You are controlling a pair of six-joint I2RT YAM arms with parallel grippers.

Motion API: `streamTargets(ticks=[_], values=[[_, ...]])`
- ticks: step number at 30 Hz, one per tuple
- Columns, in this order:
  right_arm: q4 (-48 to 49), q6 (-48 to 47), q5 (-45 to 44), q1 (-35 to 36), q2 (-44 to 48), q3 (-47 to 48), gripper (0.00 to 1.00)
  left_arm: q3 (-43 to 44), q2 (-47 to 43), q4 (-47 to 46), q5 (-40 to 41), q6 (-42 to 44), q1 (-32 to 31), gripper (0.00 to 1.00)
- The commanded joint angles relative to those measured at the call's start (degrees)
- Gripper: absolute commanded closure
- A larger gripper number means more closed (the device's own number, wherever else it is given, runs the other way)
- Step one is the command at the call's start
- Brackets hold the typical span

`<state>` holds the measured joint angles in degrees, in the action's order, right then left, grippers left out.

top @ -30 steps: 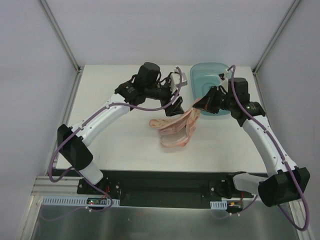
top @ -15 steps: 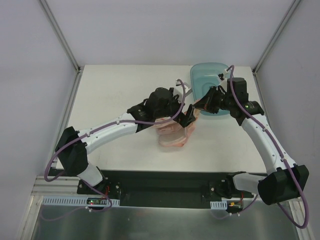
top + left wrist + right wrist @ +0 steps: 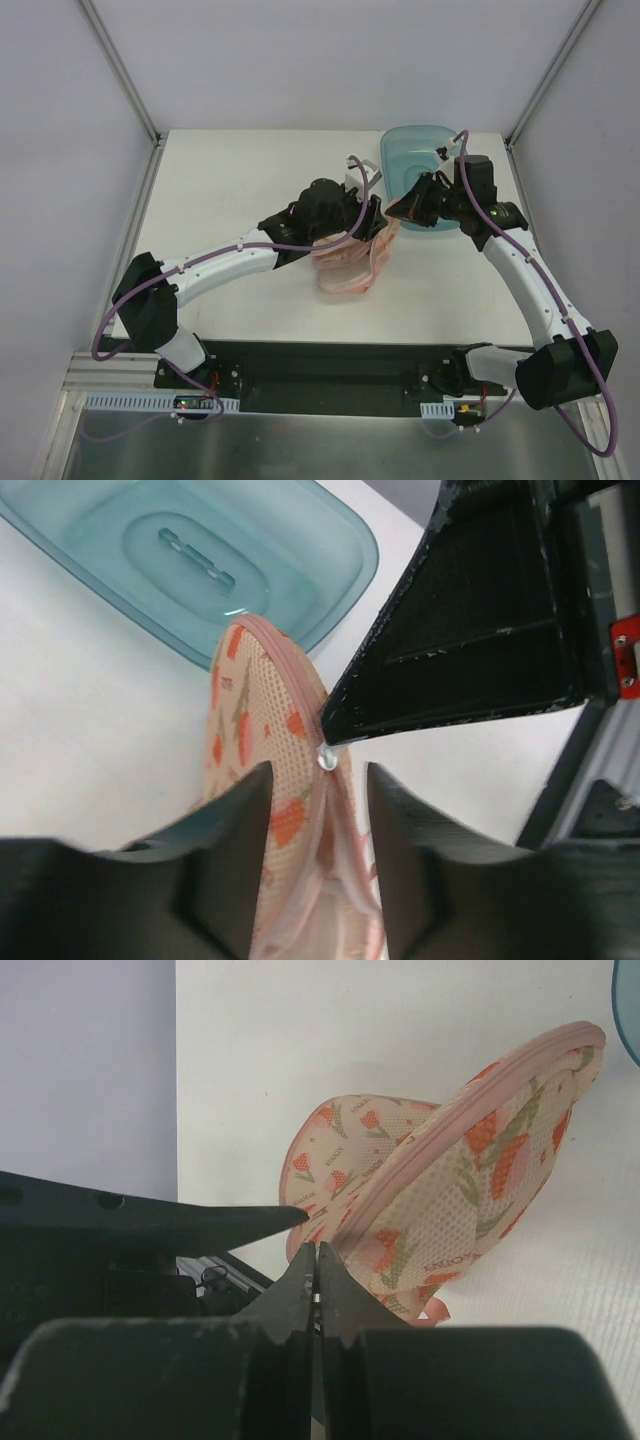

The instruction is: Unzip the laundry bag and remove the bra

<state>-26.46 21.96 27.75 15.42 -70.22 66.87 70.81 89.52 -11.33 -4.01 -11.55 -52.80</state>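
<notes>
The laundry bag (image 3: 350,268), peach mesh with red print and pink zip edging, lies mid-table and is lifted at its far right end. My right gripper (image 3: 396,212) is shut on the zip pull (image 3: 325,759) at that raised end (image 3: 450,1190). My left gripper (image 3: 318,772) straddles the bag's parted zip edge (image 3: 255,700), its jaws narrowed with the mesh loose between them. Pale pink fabric (image 3: 340,880) shows inside the slit; I cannot tell whether it is the bra. In the top view the left gripper (image 3: 372,222) sits right beside the right one.
A translucent teal basin (image 3: 415,158) stands at the back right, just behind both grippers, its rim (image 3: 340,575) close to the bag's raised end. The two grippers' fingers nearly touch. Bare white tabletop (image 3: 220,190) lies to the left.
My left arm swung forward and down from the back onto the bag, and its jaws went from wide open to narrow around the zip edge. The right gripper stayed put.
</notes>
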Motion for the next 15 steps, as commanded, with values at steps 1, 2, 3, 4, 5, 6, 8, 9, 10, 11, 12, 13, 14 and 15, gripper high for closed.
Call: streamTargets(ticks=[1,2,3,4,5,6,8,9,10,11,12,13,14,15], values=[[0.35,0.54,0.11,0.22,0.43,2.56,0.99,1.00,-0.48,-1.15,-2.31,-0.75,0.24,0.45],[0.44,0.54,0.20,0.22,0.43,2.56,0.99,0.74,-0.74,-1.15,-2.58,-0.84,0.24,0.38],[0.53,0.46,0.29,0.14,0.34,2.65,0.99,0.48,-1.09,-1.15,-2.76,-0.84,0.24,0.30],[0.62,0.54,0.29,0.22,0.34,2.65,0.99,0.30,-1.27,-1.15,-2.84,-1.02,0.24,0.29],[0.70,0.46,0.29,0.22,0.34,2.65,0.99,0.04,-1.45,-1.15,-2.93,-1.10,0.24,0.26],[0.71,0.63,0.29,0.31,0.26,2.56,0.99,-0.05,-1.62,-1.15,-3.11,-1.10,0.24,0.26],[0.79,0.72,0.29,0.22,0.34,2.74,0.99,-0.05,-1.36,-1.15,-3.81,-1.54,0.24,0.27],[0.71,0.81,0.29,0.31,0.34,2.83,0.99,-0.14,-0.84,-1.15,-3.99,-1.72,0.24,0.28],[0.79,0.81,0.29,0.23,0.43,2.83,0.99,-0.14,-0.49,-1.15,-4.25,-1.89,0.15,0.30],[0.79,0.81,0.29,0.31,0.43,3.09,0.99,-0.23,-0.13,-1.15,-4.16,-1.81,0.15,0.31],[0.79,0.90,0.29,0.23,0.52,3.18,0.99,-0.66,0.57,-1.15,-4.16,-1.90,0.06,0.32],[0.79,0.98,0.29,0.22,0.61,3.26,0.99,-0.76,0.83,-1.15,-4.16,-2.07,0.06,0.33],[0.79,0.98,0.20,0.22,0.61,3.53,0.99,-0.93,1.01,-1.15,-4.25,-2.16,-0.03,0.36],[0.79,0.90,0.29,0.22,0.61,3.62,0.99,-1.02,1.27,-1.15,-4.34,-2.07,-0.11,0.40]])
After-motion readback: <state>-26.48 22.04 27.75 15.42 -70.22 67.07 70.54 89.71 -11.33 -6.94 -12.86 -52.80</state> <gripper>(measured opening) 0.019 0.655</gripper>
